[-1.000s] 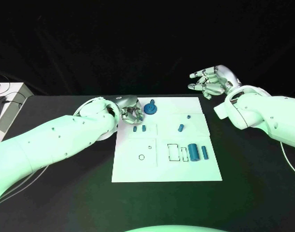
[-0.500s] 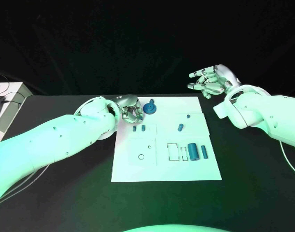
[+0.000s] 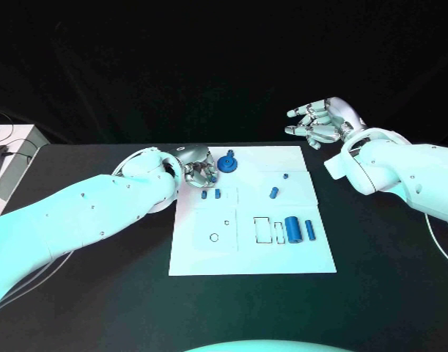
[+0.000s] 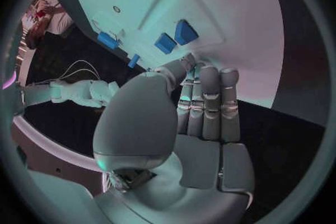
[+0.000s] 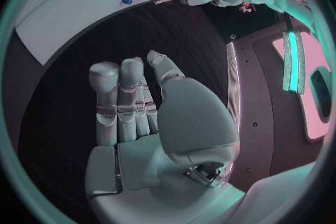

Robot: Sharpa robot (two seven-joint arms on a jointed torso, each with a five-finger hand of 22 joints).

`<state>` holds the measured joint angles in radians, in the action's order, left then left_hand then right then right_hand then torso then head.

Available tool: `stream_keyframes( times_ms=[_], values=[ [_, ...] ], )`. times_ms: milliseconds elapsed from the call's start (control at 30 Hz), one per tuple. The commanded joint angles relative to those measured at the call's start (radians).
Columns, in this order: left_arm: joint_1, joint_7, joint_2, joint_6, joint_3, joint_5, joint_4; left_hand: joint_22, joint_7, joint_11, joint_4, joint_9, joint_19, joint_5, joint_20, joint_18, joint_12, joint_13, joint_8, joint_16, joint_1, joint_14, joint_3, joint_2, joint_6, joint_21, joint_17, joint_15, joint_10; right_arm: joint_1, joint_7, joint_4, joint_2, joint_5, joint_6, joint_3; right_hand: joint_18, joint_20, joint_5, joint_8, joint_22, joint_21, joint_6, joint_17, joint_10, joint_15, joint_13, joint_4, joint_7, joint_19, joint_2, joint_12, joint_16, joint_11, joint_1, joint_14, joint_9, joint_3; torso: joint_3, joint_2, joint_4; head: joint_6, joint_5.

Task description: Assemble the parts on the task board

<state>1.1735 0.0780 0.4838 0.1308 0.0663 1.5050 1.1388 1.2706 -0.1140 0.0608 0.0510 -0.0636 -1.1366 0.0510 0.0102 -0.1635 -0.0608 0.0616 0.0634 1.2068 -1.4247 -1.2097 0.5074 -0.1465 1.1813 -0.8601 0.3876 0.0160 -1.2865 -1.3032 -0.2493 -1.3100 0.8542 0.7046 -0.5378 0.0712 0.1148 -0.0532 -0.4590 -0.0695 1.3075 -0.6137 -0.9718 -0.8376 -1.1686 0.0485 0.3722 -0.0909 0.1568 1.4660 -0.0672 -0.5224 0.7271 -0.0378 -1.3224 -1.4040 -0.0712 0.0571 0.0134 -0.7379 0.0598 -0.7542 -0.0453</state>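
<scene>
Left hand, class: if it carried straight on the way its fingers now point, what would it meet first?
Probably the two small blue parts lying side by side on the task board, just ahead of the left hand's fingertips in the left wrist view; depth is uncertain, so it may touch the board first.

Bare task board (image 3: pixel 250 257) near edge

The left arm reaches in low and bent, its left hand (image 3: pixel 199 170) (image 4: pixel 199 117) with fingers curled and pressed together side by side, thumb alongside, holding a small blue part at its fingertips. The right arm lifts its right hand (image 3: pixel 324 122) (image 5: pixel 136 117) high, palm inward, fingers loosely curled and slightly apart, nothing between them.
</scene>
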Motion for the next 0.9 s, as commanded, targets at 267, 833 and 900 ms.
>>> stream_keyframes(
  times_ms=[267, 833, 900],
  values=[
    [-0.003, 0.009, 0.004, -0.019, -0.002, 0.007, 0.009, -0.001, -0.001, -0.001, 0.001, -0.001, 0.006, 0.001, -0.007, -0.014, -0.001, 0.002, -0.001, -0.004, -0.004, 0.007, 0.0, 0.004, 0.002, 0.011, 0.002, -0.003, 0.005, 0.0, -0.011, -0.001, 0.001, 0.005, 0.005, -0.001, 0.007, -0.009, -0.005, 0.005, 0.079, 0.004, 0.0, -0.003, 0.001, -0.001, -0.001, -0.004, 0.004, 0.055, -0.005, -0.002, -0.006, 0.007, 0.006, -0.01, 0.001, 0.001, 0.001, 0.0, 0.0, 0.0, 0.001],
    [-0.003, 0.019, 0.006, -0.007, -0.001, -0.016, -0.001, -0.001, 0.001, -0.004, -0.008, 0.0, 0.003, 0.001, -0.009, -0.016, -0.001, 0.002, -0.002, -0.006, 0.003, 0.005, -0.001, 0.006, -0.026, 0.013, 0.002, -0.002, 0.001, 0.0, -0.012, -0.001, 0.001, 0.005, 0.004, -0.001, 0.007, -0.009, -0.005, 0.005, 0.079, 0.004, 0.0, -0.003, 0.001, -0.001, -0.001, -0.004, 0.004, 0.055, -0.005, -0.002, -0.006, 0.007, 0.006, -0.01, 0.001, 0.001, -0.0002, 0.0, -0.0002, 0.0, 0.002],
    [-0.003, 0.022, 0.006, -0.01, -0.001, -0.019, -0.003, -0.002, 0.003, -0.006, -0.011, 0.0, 0.004, 0.001, -0.009, -0.016, -0.001, 0.002, -0.002, -0.006, 0.005, 0.005, -0.001, 0.005, -0.036, 0.015, 0.002, -0.001, 0.001, 0.0, -0.012, -0.001, 0.001, 0.005, 0.004, -0.001, 0.007, -0.009, -0.005, 0.005, 0.079, 0.004, 0.0, -0.003, 0.001, -0.001, -0.001, -0.004, 0.004, 0.055, -0.005, -0.002, -0.006, 0.007, 0.006, -0.01, 0.001, 0.001, -0.0004, 0.0, 0.0001, 0.0, 0.003]
  ],
)
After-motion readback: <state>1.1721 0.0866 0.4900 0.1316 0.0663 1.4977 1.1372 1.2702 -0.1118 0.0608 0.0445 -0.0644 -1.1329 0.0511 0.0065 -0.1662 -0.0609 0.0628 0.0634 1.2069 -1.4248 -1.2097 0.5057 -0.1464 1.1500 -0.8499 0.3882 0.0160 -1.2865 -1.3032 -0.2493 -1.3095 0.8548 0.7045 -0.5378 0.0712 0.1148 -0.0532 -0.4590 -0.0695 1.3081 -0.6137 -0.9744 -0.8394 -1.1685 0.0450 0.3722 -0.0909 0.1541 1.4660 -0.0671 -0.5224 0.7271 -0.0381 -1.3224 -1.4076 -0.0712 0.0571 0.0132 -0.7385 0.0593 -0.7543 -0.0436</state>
